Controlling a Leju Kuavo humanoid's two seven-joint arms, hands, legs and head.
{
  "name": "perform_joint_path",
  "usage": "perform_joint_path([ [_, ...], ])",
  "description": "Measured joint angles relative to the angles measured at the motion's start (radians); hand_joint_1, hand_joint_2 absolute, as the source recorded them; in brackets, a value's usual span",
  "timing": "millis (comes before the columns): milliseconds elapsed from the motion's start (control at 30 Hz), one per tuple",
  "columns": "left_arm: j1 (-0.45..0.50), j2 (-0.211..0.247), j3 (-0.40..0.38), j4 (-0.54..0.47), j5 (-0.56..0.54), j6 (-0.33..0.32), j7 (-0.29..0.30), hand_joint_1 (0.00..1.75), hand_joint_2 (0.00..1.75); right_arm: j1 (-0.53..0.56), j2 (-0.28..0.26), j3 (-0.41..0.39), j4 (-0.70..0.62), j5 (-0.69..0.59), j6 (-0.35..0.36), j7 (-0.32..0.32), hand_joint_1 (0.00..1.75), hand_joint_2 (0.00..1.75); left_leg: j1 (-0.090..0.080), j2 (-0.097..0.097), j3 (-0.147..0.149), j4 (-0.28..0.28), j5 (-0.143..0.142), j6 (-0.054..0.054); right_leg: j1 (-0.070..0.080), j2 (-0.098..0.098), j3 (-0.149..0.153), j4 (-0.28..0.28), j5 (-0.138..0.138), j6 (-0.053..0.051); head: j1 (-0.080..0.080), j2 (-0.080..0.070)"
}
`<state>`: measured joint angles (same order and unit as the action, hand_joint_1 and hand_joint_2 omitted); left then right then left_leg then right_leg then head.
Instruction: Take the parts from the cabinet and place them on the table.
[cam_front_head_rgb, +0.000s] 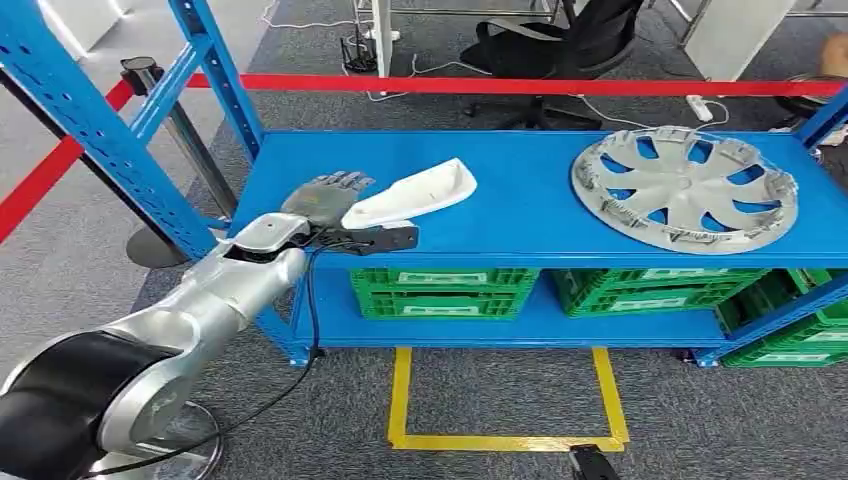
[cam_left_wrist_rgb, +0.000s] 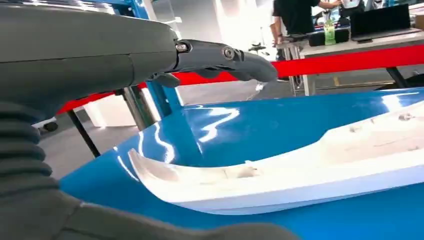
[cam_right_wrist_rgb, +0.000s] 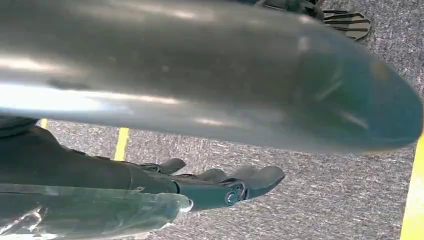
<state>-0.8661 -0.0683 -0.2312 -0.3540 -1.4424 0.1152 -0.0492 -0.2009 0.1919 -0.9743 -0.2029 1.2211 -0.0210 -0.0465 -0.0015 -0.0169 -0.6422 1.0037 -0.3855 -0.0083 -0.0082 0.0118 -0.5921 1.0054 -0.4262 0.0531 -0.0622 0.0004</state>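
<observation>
A long white plastic part (cam_front_head_rgb: 415, 193) lies on the left half of the blue cabinet shelf (cam_front_head_rgb: 520, 215). My left hand (cam_front_head_rgb: 325, 200) is at its near end, fingers spread out flat beside it and the dark wrist camera mount reaching along the shelf's front edge. In the left wrist view the white part (cam_left_wrist_rgb: 300, 170) rests on the shelf (cam_left_wrist_rgb: 250, 125) between the fingers (cam_left_wrist_rgb: 225, 56) and the thumb, with a clear gap to the fingers. A silver wheel cover (cam_front_head_rgb: 685, 190) lies on the right of the shelf. My right hand (cam_right_wrist_rgb: 200, 187) hangs over the carpet, holding nothing.
Green crates (cam_front_head_rgb: 445, 290) fill the lower shelf. Blue uprights (cam_front_head_rgb: 215, 60) stand at the shelf's left end, and red barrier tape (cam_front_head_rgb: 520, 86) runs behind it. A yellow floor outline (cam_front_head_rgb: 505, 440) lies in front. An office chair (cam_front_head_rgb: 570, 45) stands beyond.
</observation>
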Motion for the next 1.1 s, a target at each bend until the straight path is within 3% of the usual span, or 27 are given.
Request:
perform_joint_path([
  [1100, 0.048, 0.012, 0.000, 0.014, -0.024, -0.059, -0.031, 0.00, 1.75, 0.003, -0.002, 0.000, 0.000, 0.011, 0.001, 0.000, 0.00, 0.00, 0.003, 0.001, 0.001, 0.000, 0.004, -0.001, 0.003, 0.000, -0.003, 0.006, 0.000, 0.000, 0.000, 0.000],
])
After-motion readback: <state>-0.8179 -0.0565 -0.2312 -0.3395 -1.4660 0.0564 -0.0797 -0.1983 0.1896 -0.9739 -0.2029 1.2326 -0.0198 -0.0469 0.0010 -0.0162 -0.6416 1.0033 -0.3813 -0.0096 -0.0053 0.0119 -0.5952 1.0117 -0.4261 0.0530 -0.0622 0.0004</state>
